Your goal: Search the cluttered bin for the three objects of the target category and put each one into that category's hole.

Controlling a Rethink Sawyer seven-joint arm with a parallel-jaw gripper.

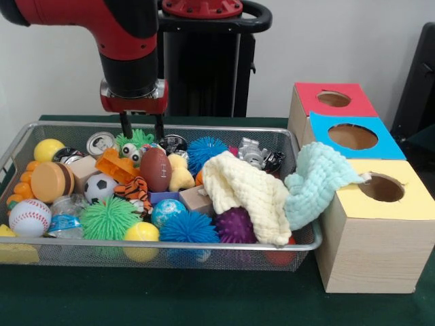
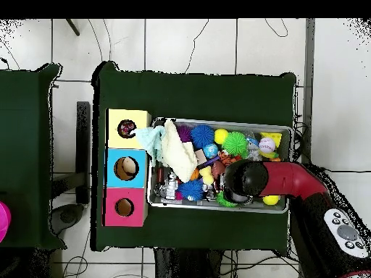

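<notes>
The wire-mesh bin (image 1: 170, 246) is full of toys. The cream waffle cloth (image 1: 248, 197) lies on top of the pile at the bin's right. The pale teal cloth (image 1: 316, 180) hangs over the bin's right rim and rests on the yellow-topped box, just short of its hole (image 1: 382, 187). I cannot see the dotted white cloth. My gripper (image 1: 143, 129) is open and empty, its fingers pointing down just above a green spiky toy at the bin's back, left of the middle. In the overhead view the arm's wrist (image 2: 243, 179) hides it. The cream cloth (image 2: 177, 150), teal cloth (image 2: 150, 137) and hole (image 2: 127, 129) show there.
A blue-topped box (image 1: 387, 139) and a red-topped box (image 1: 306, 95) stand behind the yellow one. The bin holds a football (image 1: 155, 168), a soccer ball (image 1: 100, 185), a baseball (image 1: 29, 217), a can (image 1: 100, 142) and several spiky balls (image 1: 109, 217).
</notes>
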